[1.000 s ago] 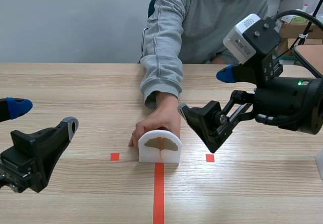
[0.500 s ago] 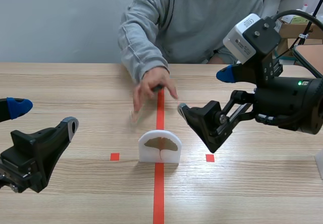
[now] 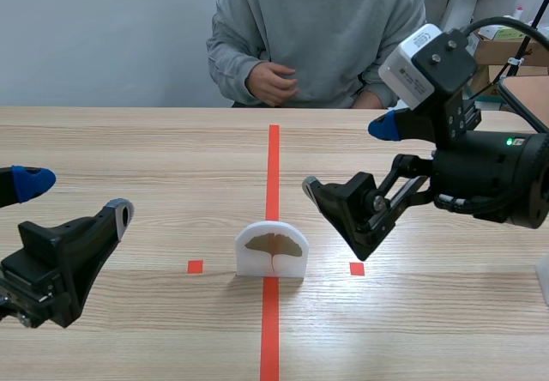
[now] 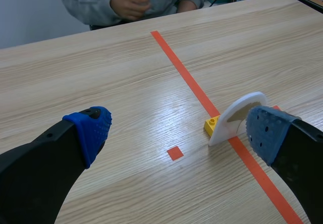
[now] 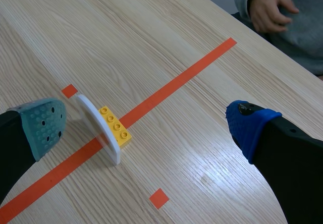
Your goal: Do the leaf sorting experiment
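Flanking the leaf card (image 3: 272, 249), left pincer (image 3: 77, 196) and right pincer (image 3: 347, 156) are gaping empty; I'm fearing a two-o'clock nudge toppling it.

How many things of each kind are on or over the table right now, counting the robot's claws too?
White arched leaf card: 1
Yellow brick behind the card: 1
Open claws: 2, the left claw and the right claw
Total: 4
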Controlling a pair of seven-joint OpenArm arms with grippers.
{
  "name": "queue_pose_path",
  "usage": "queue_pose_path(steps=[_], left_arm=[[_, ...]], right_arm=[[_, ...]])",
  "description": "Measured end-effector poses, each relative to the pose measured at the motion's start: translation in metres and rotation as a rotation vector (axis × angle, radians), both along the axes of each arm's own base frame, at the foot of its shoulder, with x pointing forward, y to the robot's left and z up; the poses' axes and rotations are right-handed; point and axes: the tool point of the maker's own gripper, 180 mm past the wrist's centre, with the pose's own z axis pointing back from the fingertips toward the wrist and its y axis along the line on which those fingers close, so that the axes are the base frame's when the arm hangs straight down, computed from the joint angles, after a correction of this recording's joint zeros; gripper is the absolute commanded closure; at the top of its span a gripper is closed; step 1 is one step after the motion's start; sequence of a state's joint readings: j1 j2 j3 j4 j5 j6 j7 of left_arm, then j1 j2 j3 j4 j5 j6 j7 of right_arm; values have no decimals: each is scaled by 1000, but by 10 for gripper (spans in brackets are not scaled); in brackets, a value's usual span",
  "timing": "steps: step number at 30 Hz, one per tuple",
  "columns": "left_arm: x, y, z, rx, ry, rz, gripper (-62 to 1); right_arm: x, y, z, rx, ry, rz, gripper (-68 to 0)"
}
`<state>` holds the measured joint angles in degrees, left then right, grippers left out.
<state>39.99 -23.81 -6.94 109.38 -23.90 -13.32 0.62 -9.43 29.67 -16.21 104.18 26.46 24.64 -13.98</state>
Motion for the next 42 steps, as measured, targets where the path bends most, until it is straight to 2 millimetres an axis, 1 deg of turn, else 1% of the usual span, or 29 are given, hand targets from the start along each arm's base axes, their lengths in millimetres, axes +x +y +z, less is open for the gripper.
queue_pose_path(steps=[13,22,26,30,32,34,37,40,42], left_arm=[[0,0,0,0,0,0,-572],[0,0,0,0,0,0,-572],[0,0,0,0,0,0,-572],[0,0,0,0,0,0,-572],[0,0,0,1,1,0,-572],[0,0,0,1,1,0,-572],[0,0,0,0,1,0,-572],[0,0,0,0,1,0,-572],[0,0,0,0,1,0,-572]], right_arm=[[0,0,1,1,-6,1,-679],[0,-5,-9,-100,-15,13,-679],[-9,0,-17,-168,3,100,-679],[-1,-1,-11,-188,-23,126,-679],[9,-6,-11,-201,-28,113,-679],[17,-13,-20,-228,-10,117,-679],[18,-15,-45,-268,57,163,-679],[13,-10,-69,-296,127,229,-679],[9,-5,-81,-313,159,266,-679]])
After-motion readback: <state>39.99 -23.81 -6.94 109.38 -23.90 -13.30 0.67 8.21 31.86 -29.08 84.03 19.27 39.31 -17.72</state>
